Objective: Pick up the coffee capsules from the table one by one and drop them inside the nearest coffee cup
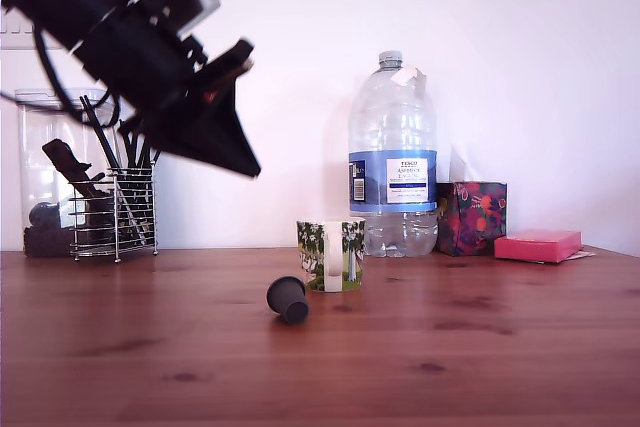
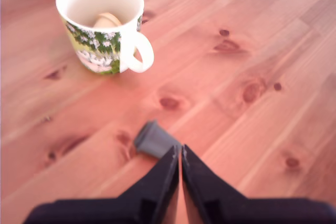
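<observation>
Dark brown-black capsule (image 1: 288, 299) lay tipped on its side on the table (image 1: 480, 367), just in front of the coffee cup (image 1: 331, 255) and slightly toward the exterior view's left; not touching it. Cream-beige capsule (image 2: 106, 21) sat already inside the cup, seen in the wrist view. Gripper (image 1: 235, 137) hung high above the wood, well clear of both; jaws pressed together with nothing between them, tips meeting in the wrist view (image 2: 180, 153).

Handling, by judgement: pod looked light, small, rigid-walled, tapered and rimmed; on its side it would likely roll or skid if nudged by one finger first; smooth shell probably slippery. Best hold seemed across the tapered body near the rim, fingers opened wide beforehand and lowered evenly either side.

Room: bare wood all round the pod, open toward the camera and both sides; the cup's wall and white handle (image 2: 143, 53) were the nearest obstacles. Water bottle (image 1: 392, 157), wire utensil holder (image 1: 115, 212), patterned box (image 1: 472, 217) and pink box (image 1: 537, 245) stood farther back, out of the likely path.
</observation>
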You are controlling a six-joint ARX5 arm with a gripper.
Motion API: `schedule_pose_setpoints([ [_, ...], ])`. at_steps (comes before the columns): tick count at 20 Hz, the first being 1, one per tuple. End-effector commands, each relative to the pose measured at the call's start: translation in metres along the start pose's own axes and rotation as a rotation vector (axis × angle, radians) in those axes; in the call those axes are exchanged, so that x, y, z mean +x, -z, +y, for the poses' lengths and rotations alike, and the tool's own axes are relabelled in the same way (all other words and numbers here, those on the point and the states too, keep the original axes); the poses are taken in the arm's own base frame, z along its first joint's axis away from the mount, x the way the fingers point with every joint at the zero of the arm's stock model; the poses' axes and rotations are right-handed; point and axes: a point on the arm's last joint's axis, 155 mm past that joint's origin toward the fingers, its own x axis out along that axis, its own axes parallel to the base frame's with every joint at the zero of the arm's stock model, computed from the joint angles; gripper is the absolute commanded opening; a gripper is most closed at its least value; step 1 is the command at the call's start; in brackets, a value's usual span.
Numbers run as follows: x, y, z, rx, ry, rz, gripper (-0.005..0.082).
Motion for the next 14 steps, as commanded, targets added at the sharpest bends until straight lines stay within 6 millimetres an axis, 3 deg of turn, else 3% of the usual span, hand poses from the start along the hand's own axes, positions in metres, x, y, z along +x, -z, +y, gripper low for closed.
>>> schedule_pose_setpoints([
  [1,-0.004,0.007,-0.009,0.015,0.02,-0.032,-0.0019],
  [8,-0.02,0.049,-0.02,0.048,0.034,-0.161,-0.0019],
  [14,-0.024,0.047,-0.024,0.087,0.047,-0.182,-0.0019],
])
